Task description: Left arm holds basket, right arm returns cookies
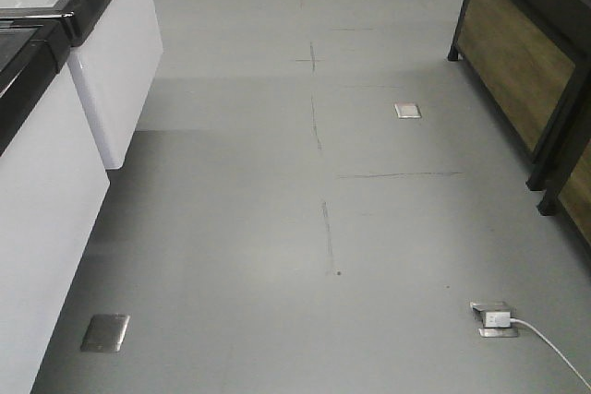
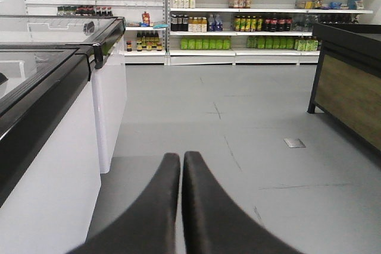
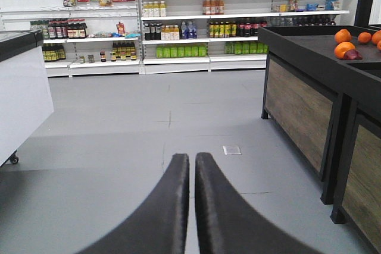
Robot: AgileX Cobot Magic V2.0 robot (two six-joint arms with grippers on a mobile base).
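Left wrist view: left gripper (image 2: 181, 157) clenched, its two black fingers (image 2: 158, 212) pressed together along the inner edges with only a hairline seam between the tips. Nothing is held between them and nothing touches them. It hangs above the grey floor (image 2: 268, 123). A white chest freezer (image 2: 47, 171) with a black rim and glass lid is just to the left, with a second freezer (image 2: 110, 99) behind it. Stocked shelves (image 2: 238, 28) of bottles line the far wall. A dark display stand (image 2: 351, 96) with a wood panel sits at right, and a metal floor plate (image 2: 294, 143) lies near it.

Right wrist view: right gripper (image 3: 191, 159) also closed, with a thin sliver of gap between the tips. Its fingers (image 3: 229, 212) hold nothing and are clear of everything. Below is bare floor. A black-framed produce stand (image 3: 297, 111) at right carries oranges (image 3: 343, 43) on top. Bottle shelves (image 3: 196, 22) are at the back. A floor plate (image 3: 231, 150) lies ahead of the fingertips, and a white cabinet (image 3: 21, 99) sits at the left edge.

Exterior front-facing view: neither arm shows, only floor with thin seam lines. White freezers (image 1: 37, 228) run along the left and the wood-panelled stand (image 1: 517, 71) along the right. One metal plate (image 1: 104, 332) is set in the floor at lower left and another (image 1: 407, 110) at mid right. A floor socket box (image 1: 494, 318) at lower right has a white cable (image 1: 554, 350) running off the frame.

Basket and cookies: cannot tell where they are from these views.
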